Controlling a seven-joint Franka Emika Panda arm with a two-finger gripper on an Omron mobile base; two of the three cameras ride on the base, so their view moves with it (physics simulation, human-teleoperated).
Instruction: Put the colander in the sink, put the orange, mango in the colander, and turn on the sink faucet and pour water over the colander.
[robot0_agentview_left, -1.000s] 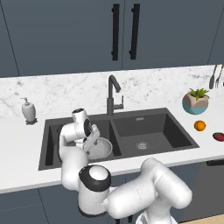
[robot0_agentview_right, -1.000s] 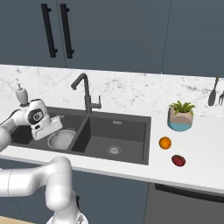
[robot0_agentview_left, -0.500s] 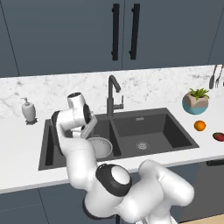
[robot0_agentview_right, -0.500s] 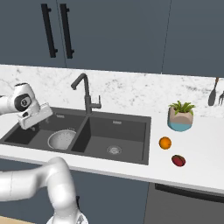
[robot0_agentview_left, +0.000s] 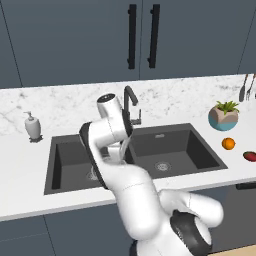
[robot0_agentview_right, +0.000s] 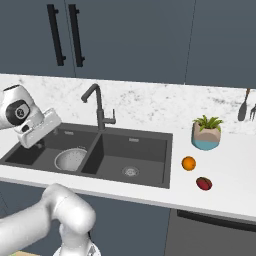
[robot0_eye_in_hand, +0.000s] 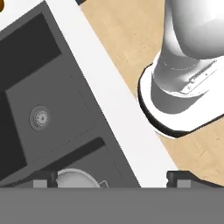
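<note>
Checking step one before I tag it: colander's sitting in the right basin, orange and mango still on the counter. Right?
Not quite. The colander sits in the left basin of the sink, as the right base view shows. The rest holds: the orange and the mango lie on the counter, right of the sink.

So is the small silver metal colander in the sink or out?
In: the colander sits upright in the dark double sink's left basin, empty.

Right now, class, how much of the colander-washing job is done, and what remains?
Done: the colander sits in the sink's left basin. In hand: nothing; the gripper hangs above it, jaws open. Left: the orange and mango lie on the counter, and the faucet shows no water.
</note>
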